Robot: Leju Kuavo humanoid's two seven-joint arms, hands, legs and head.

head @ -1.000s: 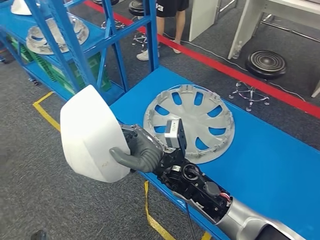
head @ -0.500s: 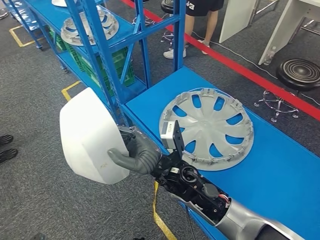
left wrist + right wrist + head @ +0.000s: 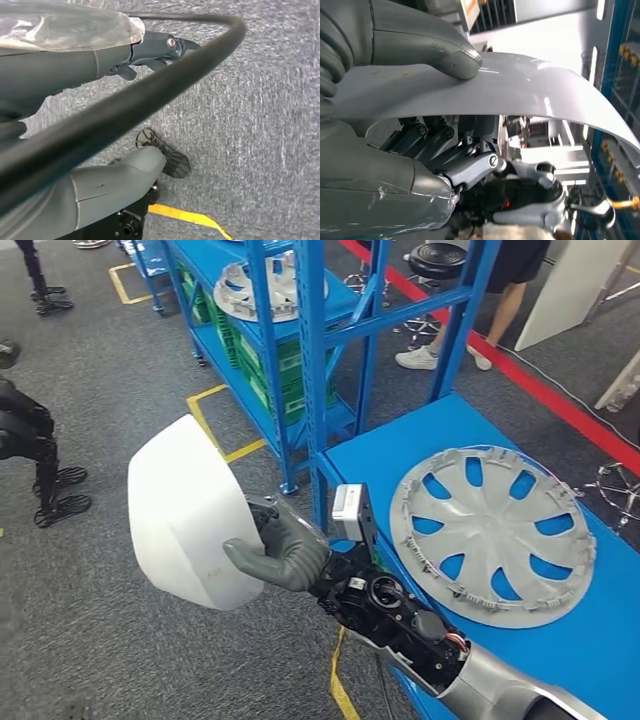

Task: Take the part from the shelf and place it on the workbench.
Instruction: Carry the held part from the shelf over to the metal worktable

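Part: a white, smooth, curved shell (image 3: 185, 510) is held out over the grey floor, beside the near end of the blue shelf.
Right hand: the right hand (image 3: 283, 545) is clamped on the part's edge, the thumb (image 3: 450, 57) pressed on the glossy outer face and the darker fingers (image 3: 433, 137) tucked under the rim.
Left hand: the left hand (image 3: 113, 55) is seen hanging above the carpet; nothing is held, though the view is crossed by a dark cable.
Handling: the shell is judged light and fairly stiff, but thin and slick, so slipping or pivoting in a one-edge pinch is likely.
Hold: the rim is judged the best place to be gripped, with the thumb kept flat on the convex face.
Workbench: it is not in view; a silver wheel cover (image 3: 494, 535) is lying on the near blue shelf.
Shelf: the blue rack (image 3: 317, 350) is seen behind, another wheel cover (image 3: 253, 285) resting on it.
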